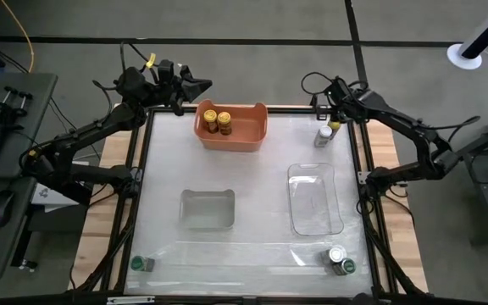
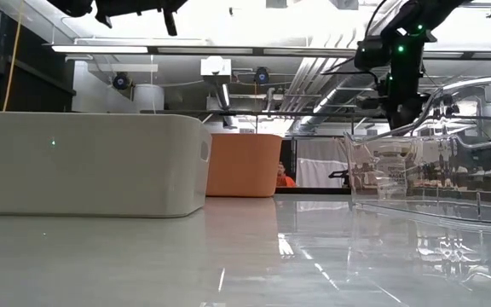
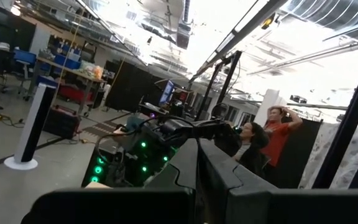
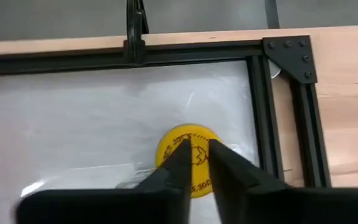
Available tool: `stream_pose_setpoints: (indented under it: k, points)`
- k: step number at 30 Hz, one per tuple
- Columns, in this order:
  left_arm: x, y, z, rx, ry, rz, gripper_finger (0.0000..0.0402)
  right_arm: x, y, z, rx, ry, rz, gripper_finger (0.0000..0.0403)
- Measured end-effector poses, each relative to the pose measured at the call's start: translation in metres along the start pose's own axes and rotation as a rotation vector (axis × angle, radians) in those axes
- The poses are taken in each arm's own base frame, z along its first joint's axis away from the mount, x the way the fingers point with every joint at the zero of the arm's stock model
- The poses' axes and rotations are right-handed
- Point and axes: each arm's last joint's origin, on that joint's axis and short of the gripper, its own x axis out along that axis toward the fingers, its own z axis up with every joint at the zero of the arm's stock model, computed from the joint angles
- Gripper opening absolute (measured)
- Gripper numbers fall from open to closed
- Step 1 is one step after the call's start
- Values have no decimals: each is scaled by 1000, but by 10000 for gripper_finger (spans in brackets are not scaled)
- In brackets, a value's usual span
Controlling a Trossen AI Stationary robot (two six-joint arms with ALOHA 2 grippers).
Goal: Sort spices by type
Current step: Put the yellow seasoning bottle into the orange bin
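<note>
At worktop's far right corner, my right claw (image 4: pixel 196 163) sits nearly closed over yellow-lid jar (image 4: pixel 188 157), ungripped; descending risks toppling it.

Partly covered by the right gripper's (image 4: pixel 196 163) own two dark fingers in the right wrist view: the small yellow-lidded spice jar (image 4: pixel 189 143), lid print unreadable and body cut off behind them. Too small in the high view to read or tell apart clearly: the two yellow-lidded jars (image 1: pixel 217 120) in the orange plastic tub (image 1: pixel 255 135), the green-lidded jar (image 1: pixel 139 263) at the near left corner, and the silver-lidded and green-lidded jars (image 1: pixel 340 261) at the near right. Left gripper (image 1: pixel 195 85) fingers fully shut.
</note>
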Motion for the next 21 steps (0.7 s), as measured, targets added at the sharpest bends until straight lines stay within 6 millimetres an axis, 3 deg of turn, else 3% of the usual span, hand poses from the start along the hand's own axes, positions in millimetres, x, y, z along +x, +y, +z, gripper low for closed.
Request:
stream_pose_setpoints:
  k: [9, 12, 15, 21]
  points:
    - [0, 0, -1, -5, 5, 3, 0, 4, -3, 6, -9, -1, 29, 242]
    - [0, 0, -1, -5, 5, 3, 0, 8, -2, 7, -8, 0, 5, 289]
    - [0, 0, -1, -7, 5, 3, 0, 16, -1, 9, -8, 20, -14, 312]
    - [0, 0, -1, -31, 6, 3, 0, 37, 2, 9, 6, 90, -61, 316]
